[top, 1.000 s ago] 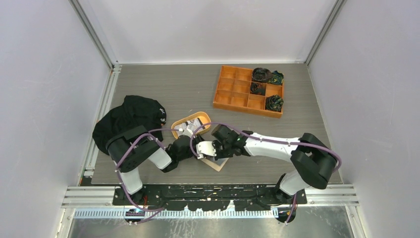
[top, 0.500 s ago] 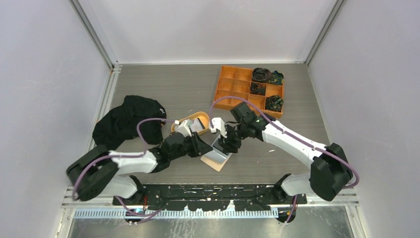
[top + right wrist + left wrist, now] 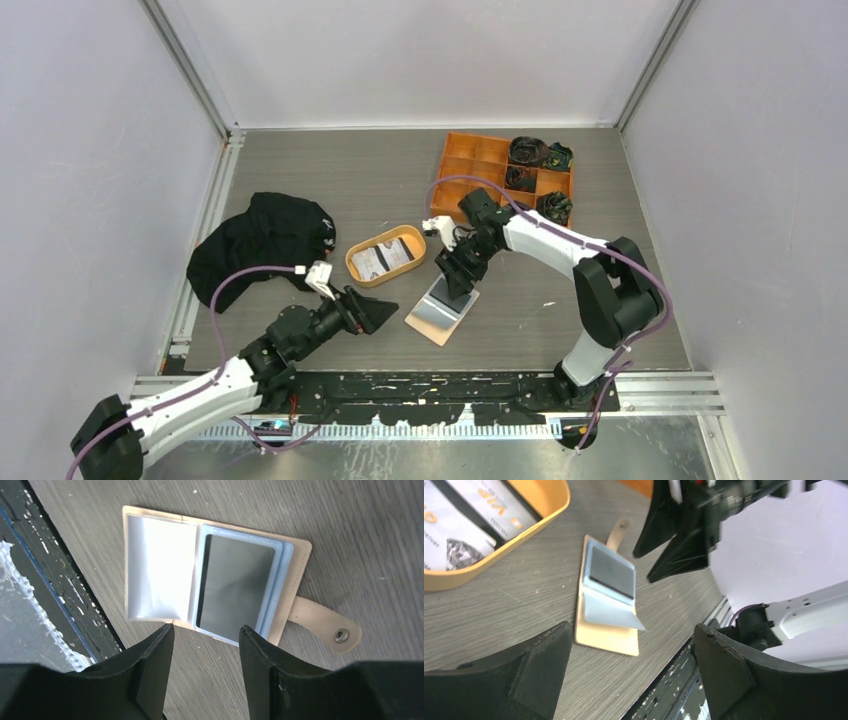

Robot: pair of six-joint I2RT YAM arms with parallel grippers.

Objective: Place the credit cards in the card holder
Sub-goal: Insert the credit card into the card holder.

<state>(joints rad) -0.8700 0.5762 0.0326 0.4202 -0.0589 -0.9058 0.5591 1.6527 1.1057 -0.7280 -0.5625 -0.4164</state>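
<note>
Near the front edge, the card holder (image 3: 440,310) lies open, one dark card (image 3: 235,595) sleeved. Both the left end effector (image 3: 383,312) and right end effector (image 3: 458,282) stand open, empty; other cards (image 3: 388,254) lie in the oval tray (image 3: 352,262).

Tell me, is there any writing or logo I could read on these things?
"VIP": on the light card lying in the oval tray.
Smaller print on that card: too blurred to read.
Card holder and the dark card in it: no text visible.
</note>
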